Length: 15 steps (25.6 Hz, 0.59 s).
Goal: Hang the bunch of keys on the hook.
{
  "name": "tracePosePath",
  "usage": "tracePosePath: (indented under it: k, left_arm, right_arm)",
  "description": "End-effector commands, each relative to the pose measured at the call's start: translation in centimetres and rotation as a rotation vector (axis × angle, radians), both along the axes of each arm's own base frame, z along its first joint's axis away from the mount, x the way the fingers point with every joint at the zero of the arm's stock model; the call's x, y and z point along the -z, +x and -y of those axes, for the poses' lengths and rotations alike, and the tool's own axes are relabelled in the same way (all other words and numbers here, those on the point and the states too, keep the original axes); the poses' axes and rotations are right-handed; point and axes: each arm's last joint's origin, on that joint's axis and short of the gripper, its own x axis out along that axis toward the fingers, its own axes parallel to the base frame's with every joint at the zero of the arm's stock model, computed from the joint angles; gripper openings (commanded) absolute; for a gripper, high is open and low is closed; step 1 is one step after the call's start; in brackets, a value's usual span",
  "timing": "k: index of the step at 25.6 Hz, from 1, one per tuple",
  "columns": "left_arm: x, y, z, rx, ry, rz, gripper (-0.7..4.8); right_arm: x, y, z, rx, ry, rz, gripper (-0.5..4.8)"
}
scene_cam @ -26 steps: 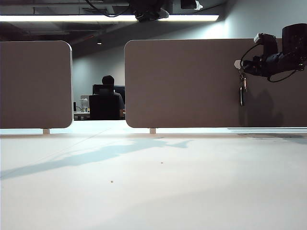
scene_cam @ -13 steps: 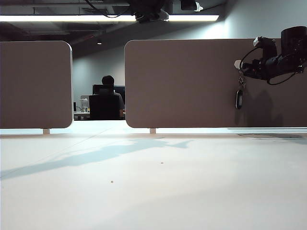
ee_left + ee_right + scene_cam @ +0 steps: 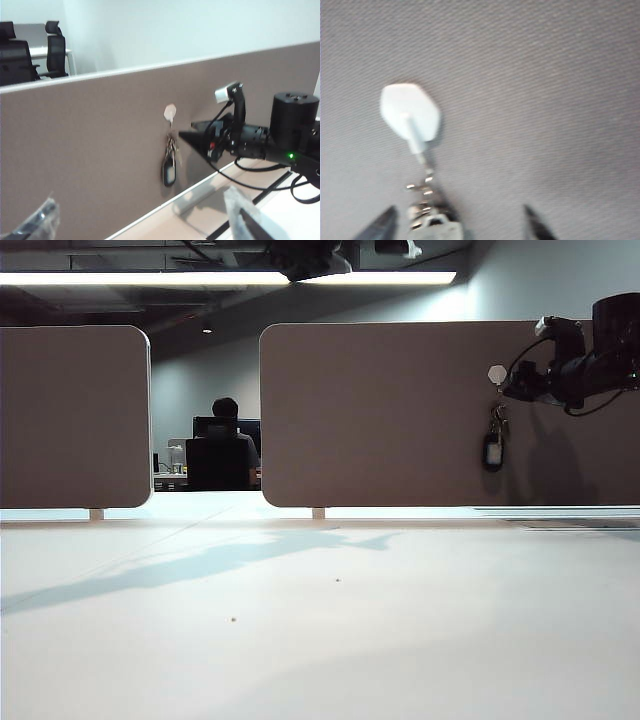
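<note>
Hanging from the hook (image 3: 497, 373) on the grey partition (image 3: 400, 420), the bunch of keys (image 3: 493, 440) dangles free with its black fob lowest. Just beside it, level with the hook, sits the right pincer (image 3: 512, 391), tips apart and clear of the keys, nothing between them. In its own blurry wrist view the ring seems to sit on the hook's prong (image 3: 417, 150). The left pincer (image 3: 140, 220) is back from the partition, its pale fingertips (image 3: 37, 220) spread wide and empty. Below lies the white tabletop (image 3: 320, 620).
</note>
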Motion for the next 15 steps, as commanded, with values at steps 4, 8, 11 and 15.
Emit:
tracePosePath:
  k: [4, 8, 11, 15]
  left_arm:
    - [-3.0, -2.2, -1.5, -0.020, 0.014, -0.022, 4.64]
    - [-4.9, -5.3, -3.7, -0.025, 0.111, -0.165, -0.07]
    - [-8.1, -9.1, -6.5, -0.057, 0.119, -0.175, -0.06]
    - [-13.3, -18.5, -13.3, -0.146, 0.092, -0.138, -0.05]
  right_arm:
    - [-5.1, -2.4, -0.8, -0.059, -0.065, -0.035, -0.01]
    - [-10.0, -4.9, -2.7, -0.043, -0.090, -0.027, -0.03]
    - [-14.9, -7.8, -4.2, -0.044, -0.101, 0.044, -0.03]
    - [-22.1, -13.7, -7.3, -0.087, -0.131, 0.157, -0.03]
